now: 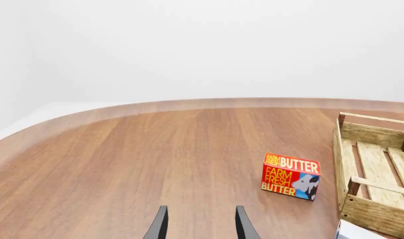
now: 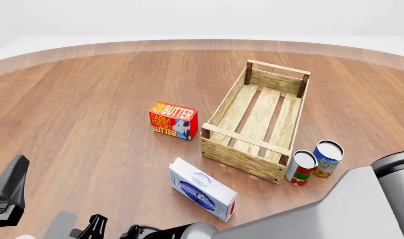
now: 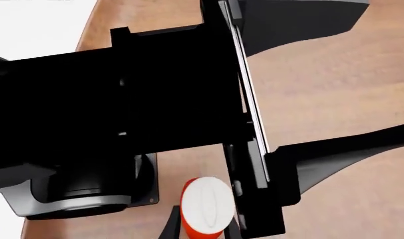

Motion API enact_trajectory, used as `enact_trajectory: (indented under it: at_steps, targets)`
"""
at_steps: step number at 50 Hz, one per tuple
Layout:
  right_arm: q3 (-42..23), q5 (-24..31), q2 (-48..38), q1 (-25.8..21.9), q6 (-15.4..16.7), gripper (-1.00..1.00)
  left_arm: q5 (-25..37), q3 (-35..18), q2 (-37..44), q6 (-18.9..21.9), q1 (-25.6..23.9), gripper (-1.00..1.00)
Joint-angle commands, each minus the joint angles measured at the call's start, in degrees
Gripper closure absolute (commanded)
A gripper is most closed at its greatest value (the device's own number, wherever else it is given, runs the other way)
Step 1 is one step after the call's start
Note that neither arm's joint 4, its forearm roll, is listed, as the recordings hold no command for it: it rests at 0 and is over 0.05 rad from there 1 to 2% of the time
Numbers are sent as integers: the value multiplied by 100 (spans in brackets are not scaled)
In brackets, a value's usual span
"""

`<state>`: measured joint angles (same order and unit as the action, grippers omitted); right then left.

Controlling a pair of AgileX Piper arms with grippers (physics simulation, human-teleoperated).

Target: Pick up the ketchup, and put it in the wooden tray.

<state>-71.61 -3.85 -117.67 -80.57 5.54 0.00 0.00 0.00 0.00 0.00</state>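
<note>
The ketchup (image 3: pixel 203 211), a red-orange bottle with a white cap, shows clearly only in the right wrist view, seen from its cap end. My right gripper (image 3: pixel 203 229) is shut on it, one finger against each side. In the front view the right arm (image 2: pixel 335 209) stretches across the near edge toward the bottom left, and only the tip of the bottle's cap shows there. The wooden tray (image 2: pixel 245 149) stands empty mid-table, also seen at the edge of the left wrist view as the wooden tray (image 1: pixel 374 214). My left gripper (image 1: pixel 202 226) is open over bare table, and its black body fills much of the right wrist view.
A red butter box (image 2: pixel 173 121) stands left of the tray. A white-and-blue box (image 2: pixel 203 189) lies in front of it. Two cans (image 2: pixel 315 163) stand by the tray's near right corner. The left arm (image 3: pixel 155 99) is close beside the held bottle.
</note>
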Motion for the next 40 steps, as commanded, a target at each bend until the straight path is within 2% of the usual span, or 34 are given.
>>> enact_trajectory:
  at_steps: [1, 19, 26, 30, 33, 40]
  targets:
    - [208, -40, 83, 87, -99, 100, 0, 0, 0, 0, 0, -100]
    - [579, -129, 374, 408, -85, 100, 0, 0, 0, 0, 0, -100]
    - [706, -22, 638, 614, -34, 100, 0, 0, 0, 0, 0, -100]
    - [750, 73, 869, 701, -109, 100, 0, 0, 0, 0, 0, -100]
    - [701, 202, 913, 796, -54, 100, 0, 0, 0, 0, 0, -100]
    - [655, 431, 1148, 1329, 291, 100, 0, 0, 0, 0, 0, -100]
